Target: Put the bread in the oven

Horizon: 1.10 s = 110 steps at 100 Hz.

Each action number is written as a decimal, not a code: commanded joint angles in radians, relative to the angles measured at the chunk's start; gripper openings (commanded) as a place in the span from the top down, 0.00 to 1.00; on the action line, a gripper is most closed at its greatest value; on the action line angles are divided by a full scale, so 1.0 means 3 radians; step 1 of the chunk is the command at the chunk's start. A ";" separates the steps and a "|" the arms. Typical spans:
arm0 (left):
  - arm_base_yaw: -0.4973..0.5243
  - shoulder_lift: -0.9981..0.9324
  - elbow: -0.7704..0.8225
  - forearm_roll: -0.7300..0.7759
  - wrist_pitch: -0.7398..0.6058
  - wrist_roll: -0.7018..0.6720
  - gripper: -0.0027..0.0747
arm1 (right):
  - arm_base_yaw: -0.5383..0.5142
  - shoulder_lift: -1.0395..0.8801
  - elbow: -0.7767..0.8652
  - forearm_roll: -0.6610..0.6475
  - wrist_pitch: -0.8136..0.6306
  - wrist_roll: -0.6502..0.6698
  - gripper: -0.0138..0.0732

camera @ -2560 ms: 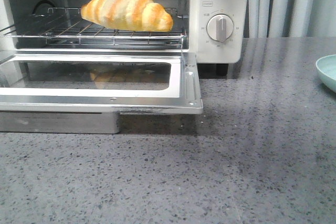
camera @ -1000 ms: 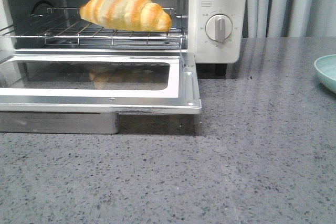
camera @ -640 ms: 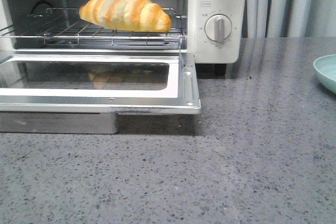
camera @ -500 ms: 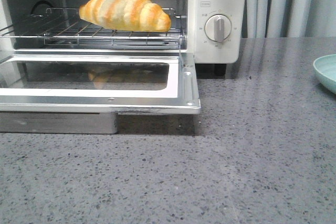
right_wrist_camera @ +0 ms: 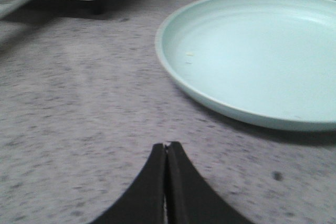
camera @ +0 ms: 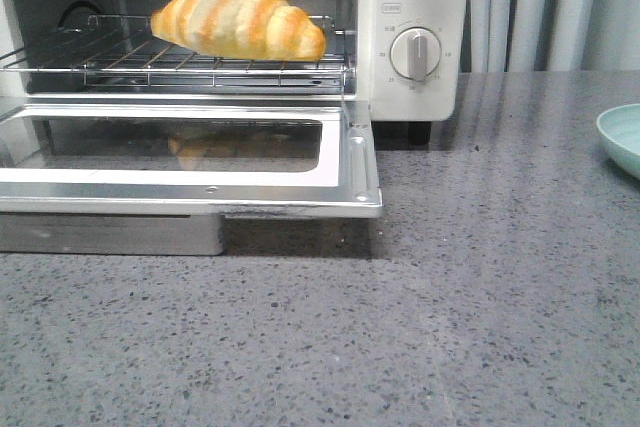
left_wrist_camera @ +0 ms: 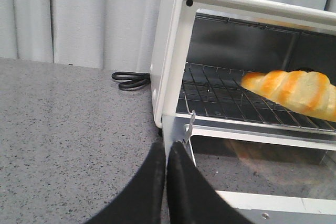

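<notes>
Both grippers are pinched fully shut with nothing between the fingers: from where I sit, the left gripper (left_wrist_camera: 166,153) hangs low by the near left corner of the oven (camera: 415,22), and the right gripper (right_wrist_camera: 166,148) sits over the counter (camera: 480,297) just short of the pale green plate (right_wrist_camera: 252,56), which is bare.

Bread (camera: 240,19) lies on the wire rack (camera: 150,62) inside the oven, toward the right side of the cavity, one tapered end pointing at the dial panel. The door (camera: 190,162) is folded down flat and open.

Over the last couple of seconds I see almost nothing move. The whole front view has drifted a touch, the oven sliding slightly left in frame, but the bread has kept its spot on the rack and no arm has come into the front view.

I read that as placement done and both arms clear. If the job counts the door, closing it is what's left; otherwise I'd call this finished.
</notes>
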 commanded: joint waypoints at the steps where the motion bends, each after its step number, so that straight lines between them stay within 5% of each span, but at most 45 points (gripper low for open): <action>1: 0.0008 -0.0055 -0.0086 -0.0005 -0.0261 0.0002 0.99 | -0.0292 -0.0063 -0.0054 0.0013 -0.0298 -0.0063 0.93; 26: 0.0008 -0.0055 -0.0086 -0.0005 -0.0261 0.0002 0.99 | -0.0788 -0.0063 0.0077 0.0013 -0.0341 -0.0071 0.93; 110: 0.0008 -0.0055 -0.0086 -0.0005 -0.0261 0.0002 0.99 | -0.0789 -0.0071 0.0077 0.0040 -0.0317 -0.0343 0.93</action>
